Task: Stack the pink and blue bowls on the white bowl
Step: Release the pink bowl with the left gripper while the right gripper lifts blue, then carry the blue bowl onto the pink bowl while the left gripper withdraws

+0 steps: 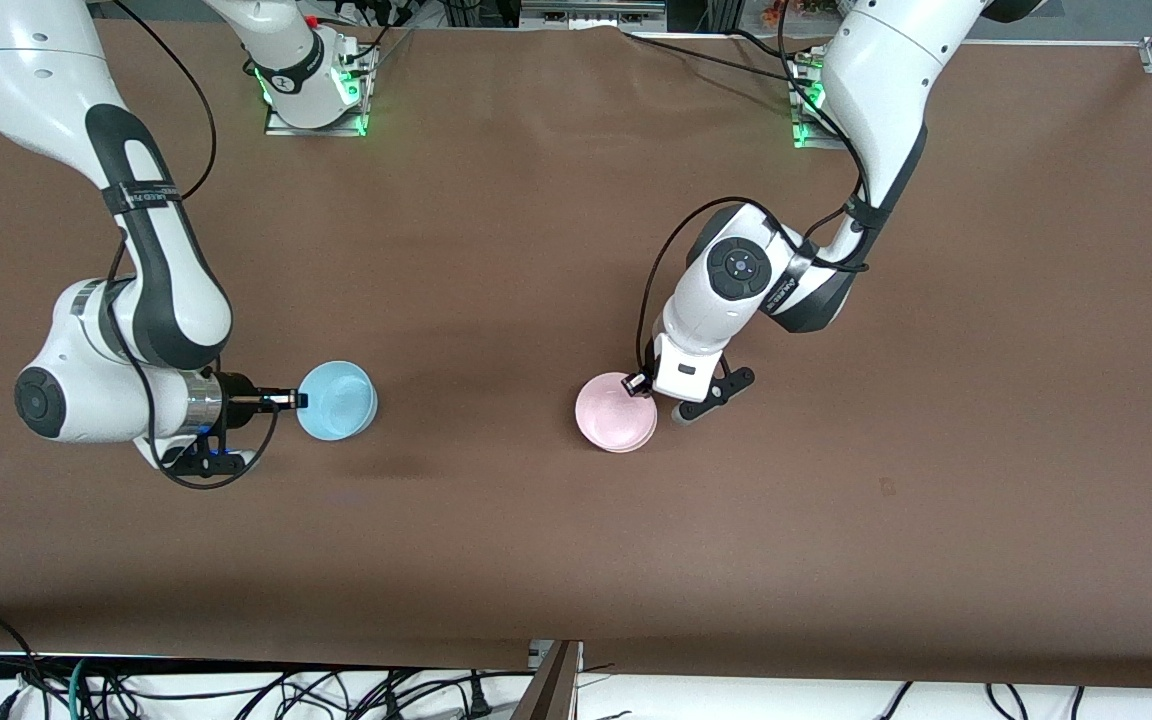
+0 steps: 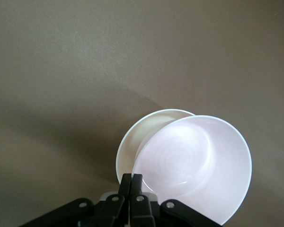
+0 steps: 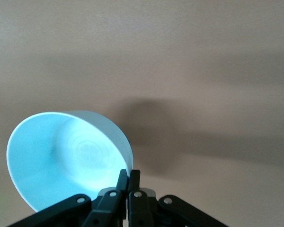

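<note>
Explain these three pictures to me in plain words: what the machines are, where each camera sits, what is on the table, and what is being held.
Two white robot arms work at a brown table. The wide picture looks down from a high camera facing them; the other two come from cameras on each arm's wrist. The right hand is shut on the rim of a blue bowl, which is lifted and tilted over the table toward the right arm's end. The left hand is shut on the rim of a pink bowl. Its wrist picture shows the pink bowl tilted over a white bowl lying under it, not yet nested.
</note>
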Controlling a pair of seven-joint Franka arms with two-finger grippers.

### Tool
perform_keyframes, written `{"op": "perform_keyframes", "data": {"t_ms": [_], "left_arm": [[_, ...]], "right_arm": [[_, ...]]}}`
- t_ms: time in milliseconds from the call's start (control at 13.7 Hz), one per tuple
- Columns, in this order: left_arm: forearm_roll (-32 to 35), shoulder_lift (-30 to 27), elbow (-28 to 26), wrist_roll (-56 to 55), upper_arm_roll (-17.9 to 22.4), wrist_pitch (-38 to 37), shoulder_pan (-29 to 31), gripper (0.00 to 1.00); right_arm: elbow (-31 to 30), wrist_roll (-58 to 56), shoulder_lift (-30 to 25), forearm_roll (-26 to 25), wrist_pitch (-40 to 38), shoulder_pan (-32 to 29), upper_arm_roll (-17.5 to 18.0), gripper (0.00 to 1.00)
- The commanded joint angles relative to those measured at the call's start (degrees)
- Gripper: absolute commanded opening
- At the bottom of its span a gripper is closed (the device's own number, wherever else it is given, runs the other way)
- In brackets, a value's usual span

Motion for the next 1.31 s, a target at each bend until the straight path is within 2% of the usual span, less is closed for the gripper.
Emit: {"op": "perform_keyframes", "data": {"t_ms": [0, 292, 365, 438, 511, 584, 949, 1096, 1242], "left_arm": [[2.24, 1.2, 0.79, -1.19, 0.14, -0.32, -0.56, 0.0], [2.24, 1.9, 1.14, -1.28, 0.14, -0.14, -0.73, 0.0], [2.24, 1.91, 1.23, -1.28, 0.14, -0.14, -0.73, 0.04], [2.24, 1.91, 1.23, -1.28, 0.14, -0.14, -0.65, 0.21], [2.24, 1.91, 1.23, -1.37, 0.14, -0.14, -0.47, 0.55], [2.24, 1.91, 1.4, -1.37, 0.14, -0.14, -0.38, 0.68], [2.07, 1.29, 2.02, -1.37, 0.22, -0.23, -0.03, 0.67], [1.98, 1.03, 4.73, -1.37, 0.23, -1.8, 0.58, 0.67], [2.24, -0.11, 8.68, -1.02, 0.31, -8.01, 1.46, 0.67]], "right_arm": [[0.88, 2.11, -0.5, 0.89, -0.9, 1.08, 0.21, 0.0], [1.85, 2.9, -0.5, 0.97, -0.9, 2.84, 0.21, 0.0], [1.85, 4.64, -0.58, 0.97, -0.9, 3.28, 0.21, 0.0], [1.94, 6.23, -0.58, 0.97, -0.9, 3.89, 0.56, 0.0], [1.94, 8.07, -0.58, 0.97, -0.64, 4.07, 1.08, 0.0], [1.94, 10.09, -0.58, 0.97, -0.29, 4.07, 2.13, 0.0], [2.03, 18.44, -0.58, 0.89, 1.29, 4.94, 5.83, 0.0], [2.03, 24.32, -0.58, 0.8, 3.83, 7.22, 6.45, 0.0], [2.11, 29.34, -0.5, 0.54, 6.82, 10.12, 6.45, 0.0]]}}
